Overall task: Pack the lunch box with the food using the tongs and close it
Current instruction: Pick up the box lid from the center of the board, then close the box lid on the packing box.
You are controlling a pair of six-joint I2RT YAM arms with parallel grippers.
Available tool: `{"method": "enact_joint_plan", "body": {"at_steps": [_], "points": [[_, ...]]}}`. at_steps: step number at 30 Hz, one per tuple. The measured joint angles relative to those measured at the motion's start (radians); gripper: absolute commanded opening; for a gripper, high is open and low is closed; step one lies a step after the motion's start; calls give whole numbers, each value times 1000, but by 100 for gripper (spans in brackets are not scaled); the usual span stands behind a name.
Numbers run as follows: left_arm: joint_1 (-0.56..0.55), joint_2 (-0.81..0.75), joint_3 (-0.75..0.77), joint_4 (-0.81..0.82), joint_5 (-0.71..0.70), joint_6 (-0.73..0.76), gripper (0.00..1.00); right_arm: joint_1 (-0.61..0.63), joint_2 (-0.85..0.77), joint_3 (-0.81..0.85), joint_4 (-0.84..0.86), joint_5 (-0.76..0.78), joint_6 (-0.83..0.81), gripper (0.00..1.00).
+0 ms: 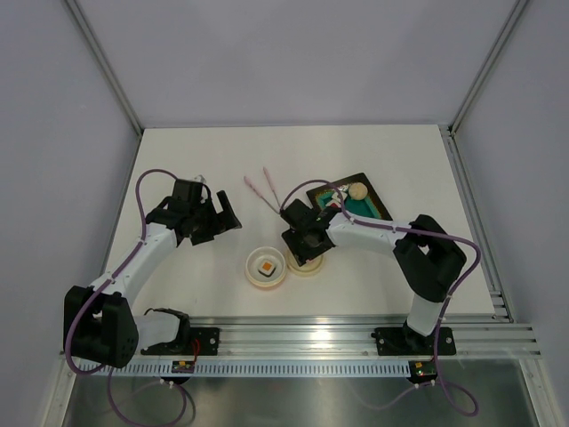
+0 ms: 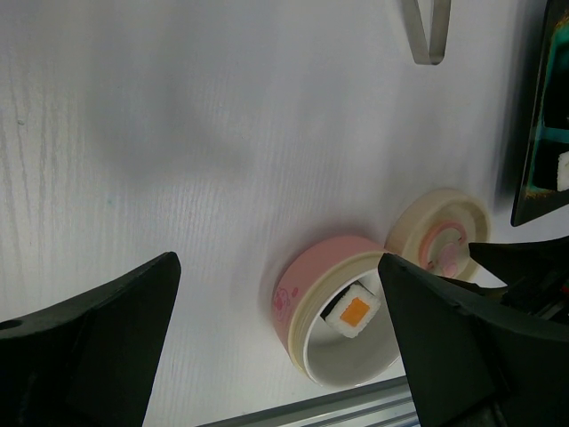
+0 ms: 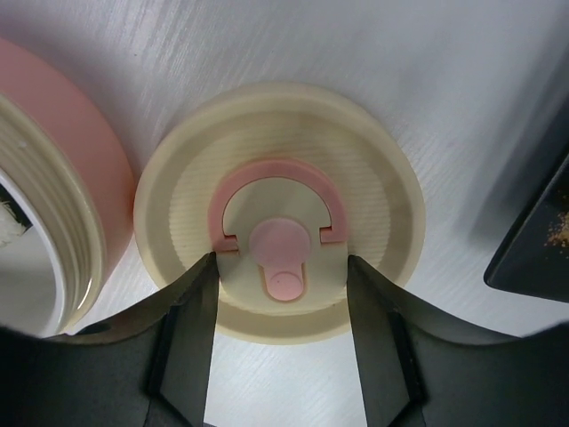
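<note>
The lunch box [image 1: 267, 269] stands open near the front edge, its pink wall [image 2: 298, 285] toward the left wrist view. One white food piece with an orange centre [image 2: 356, 311] lies inside it. The cream lid [image 3: 280, 209] with its pink curled handle lies flat on the table just right of the box. My right gripper [image 3: 280, 262] hangs over the lid, its jaws apart on either side of the handle's centre, gripping the handle. My left gripper [image 2: 277, 260] is wide open and empty, left of the box. The tongs [image 1: 264, 191] lie on the table behind the box.
A dark square tray [image 1: 380, 206] with a teal mat sits at the right. It carries a beige ball [image 1: 356, 189] and a white block [image 2: 562, 169]. An aluminium rail [image 1: 356, 334] runs along the near table edge.
</note>
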Motion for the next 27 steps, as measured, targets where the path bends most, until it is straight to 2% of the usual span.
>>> {"method": "enact_joint_plan", "body": {"at_steps": [8, 18, 23, 27], "points": [[-1, 5, -1, 3, 0, -3, 98, 0, -89, 32, -69, 44, 8, 25], [-2, 43, -40, 23, -26, -52, 98, 8, -132, 190, -171, 73, 28, 24], [6, 85, -85, 28, -35, -92, 98, 66, -109, 293, -198, 77, 50, 24], [62, 72, -90, 14, -42, -105, 98, 142, -51, 335, -198, 64, 74, 24]]}}
